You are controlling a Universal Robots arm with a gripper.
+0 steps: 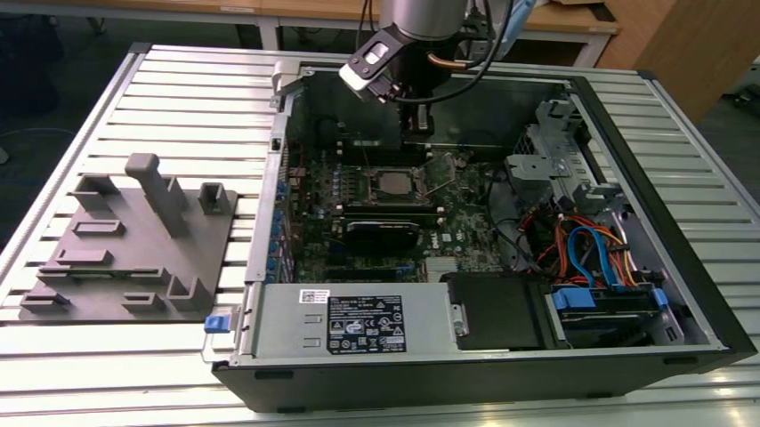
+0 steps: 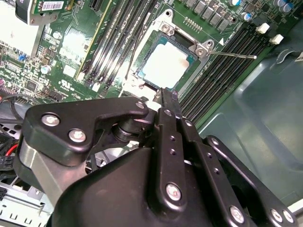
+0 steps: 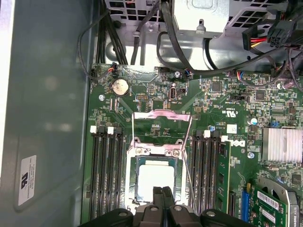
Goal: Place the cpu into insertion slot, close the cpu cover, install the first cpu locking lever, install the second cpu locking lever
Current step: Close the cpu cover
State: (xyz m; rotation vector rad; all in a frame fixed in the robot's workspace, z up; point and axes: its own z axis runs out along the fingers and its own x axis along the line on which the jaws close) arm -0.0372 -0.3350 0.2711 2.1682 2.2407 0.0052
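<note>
The cpu (image 3: 155,182) lies flat in the insertion slot (image 1: 390,182), its silvery top showing. The cpu cover (image 3: 156,151) appears to stand open, raised at the socket's far edge. In the second wrist view one thin wire locking lever (image 2: 234,55) sticks out sideways from the socket's corner, and a second lever (image 2: 134,47) runs along the opposite side, raised. My gripper (image 3: 162,189) hovers just over the socket's near edge. Its fingers are shut together with nothing between them. In the exterior view the gripper (image 1: 416,124) hangs over the board's far part.
Long black memory slots (image 3: 106,175) flank the socket on both sides. The case's metal wall (image 3: 47,118) stands close by. A drive cage with coloured cables (image 1: 594,258) and a power supply box (image 1: 351,320) fill the case. A grey fixture block (image 1: 131,236) sits at the exterior view's left.
</note>
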